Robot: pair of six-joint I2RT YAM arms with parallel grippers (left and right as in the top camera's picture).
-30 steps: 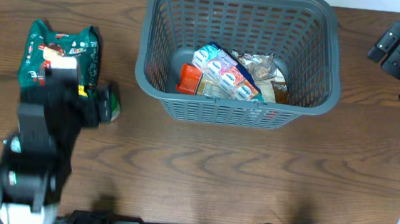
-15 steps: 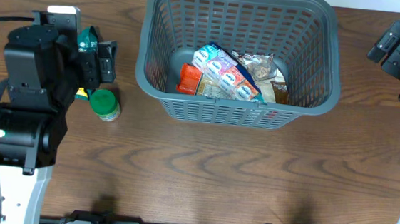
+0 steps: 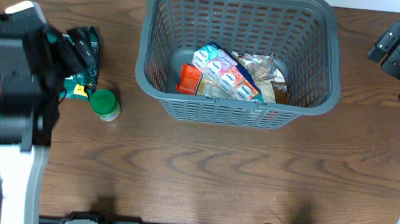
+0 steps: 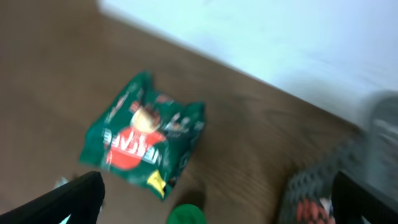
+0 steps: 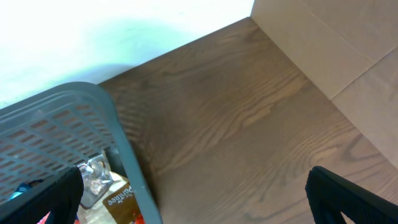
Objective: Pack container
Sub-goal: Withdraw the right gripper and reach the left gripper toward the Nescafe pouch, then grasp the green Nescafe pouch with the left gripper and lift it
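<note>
The container, a dark grey slotted basket (image 3: 230, 113), stands at the back middle and holds several packets (image 3: 221, 74). A green coffee packet (image 3: 85, 46) lies flat on the table left of it, partly under my left arm; it also shows in the left wrist view (image 4: 143, 140). A small jar with a green lid (image 3: 104, 106) stands just in front of the packet. My left gripper (image 4: 216, 186) is open and empty, above the packet and jar. My right gripper (image 5: 193, 186) is open and empty, raised beside the basket's right rim (image 5: 118, 130).
The left wrist view is blurred; the basket's edge (image 4: 323, 186) shows at its right. A brown packet (image 5: 118, 196) lies in the basket's right corner. A cardboard wall (image 5: 336, 43) stands past the table's right end.
My left arm has swung away from the front towards the back left. The green-lidded jar and part of the green packet now show. The right arm has not moved.
</note>
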